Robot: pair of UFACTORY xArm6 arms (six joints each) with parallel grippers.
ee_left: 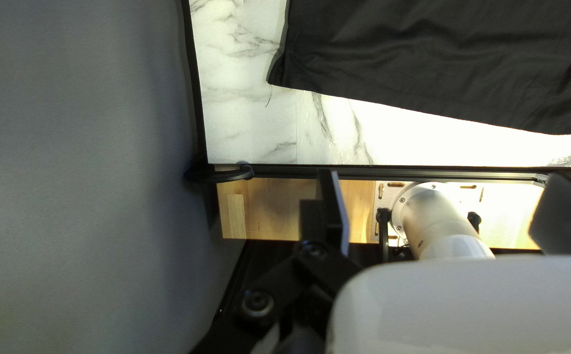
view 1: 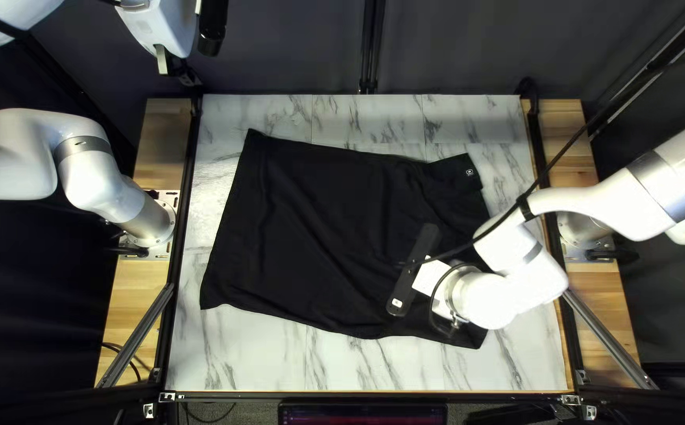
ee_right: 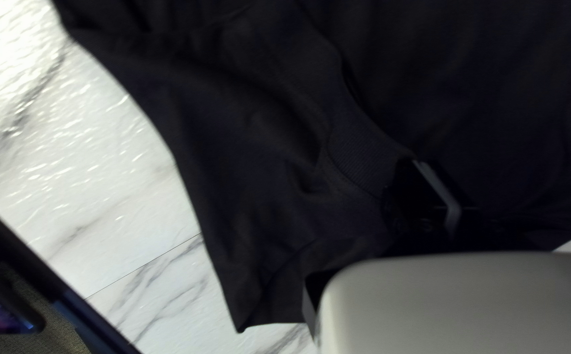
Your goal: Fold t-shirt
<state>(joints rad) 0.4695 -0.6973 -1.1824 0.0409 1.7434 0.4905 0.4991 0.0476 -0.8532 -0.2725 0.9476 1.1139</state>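
The black t-shirt (view 1: 311, 228) lies spread on the marble-patterned table, its hem toward my left arm and its collar end under my right gripper (view 1: 425, 275). In the right wrist view, my right gripper (ee_right: 437, 187) is down at the ribbed collar (ee_right: 364, 147) of the shirt, its fingers close together on the dark cloth. My left gripper (view 1: 175, 66) hangs near the table's far left corner. In the left wrist view, my left gripper (ee_left: 446, 213) holds its fingers wide apart with nothing between them; the shirt (ee_left: 443, 59) lies ahead.
Bare table (view 1: 256, 346) shows around the shirt. A dark rail (view 1: 181, 236) runs along the left edge, beside my left arm's base (view 1: 153, 220). A black cable (view 1: 570, 145) hangs along my right arm. A screen (view 1: 362, 413) stands at the near edge.
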